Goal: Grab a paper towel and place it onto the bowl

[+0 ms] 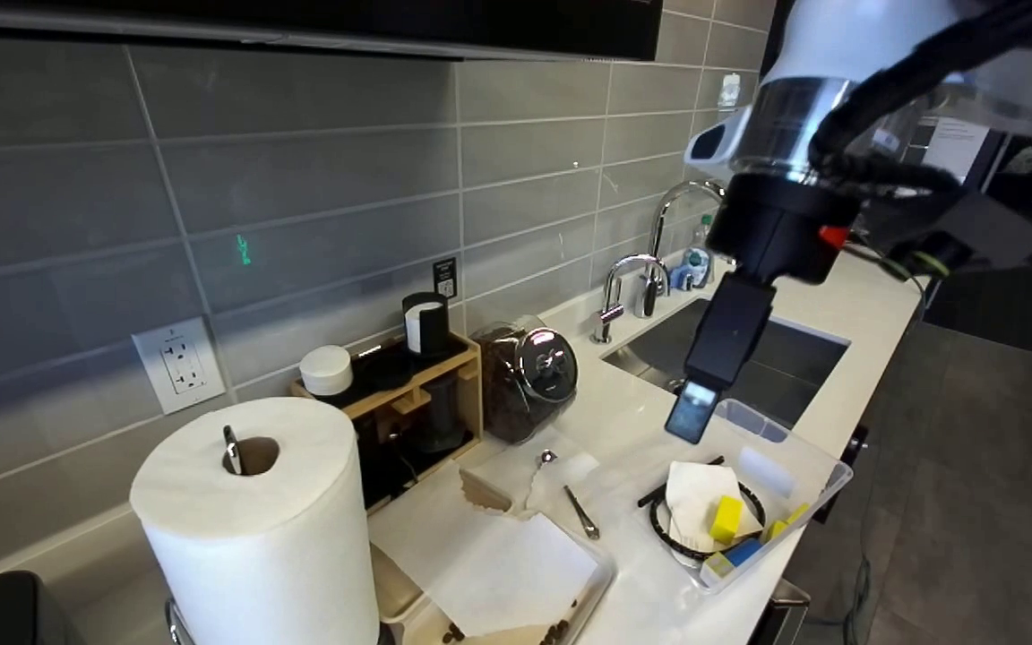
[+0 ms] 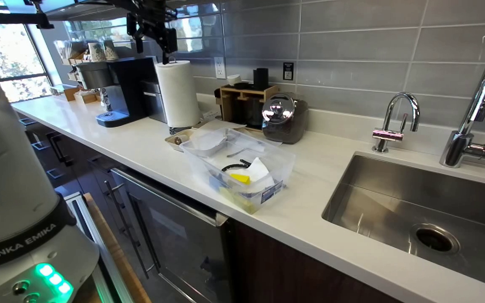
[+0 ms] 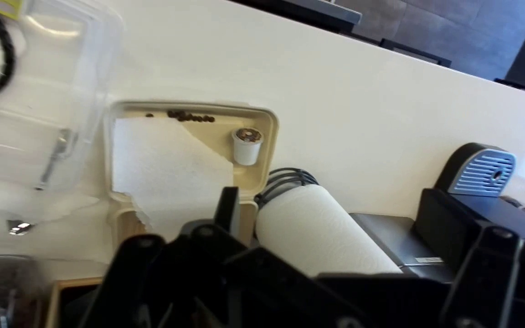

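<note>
The paper towel [image 3: 171, 168] lies across the tray [image 3: 221, 132], left of centre in the wrist view; the claw [image 2: 153, 56], jaws parted and gripping nothing (the big roll [image 3: 319, 232] merely shows beyond the gap), must probably travel toward that frame's left.

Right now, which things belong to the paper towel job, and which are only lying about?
For the job:
paper towel
beige tray under it, perhaps the bowl
open gripper

Only lying about:
coffee pod
yellow block
clear bin
metal utensil
</note>
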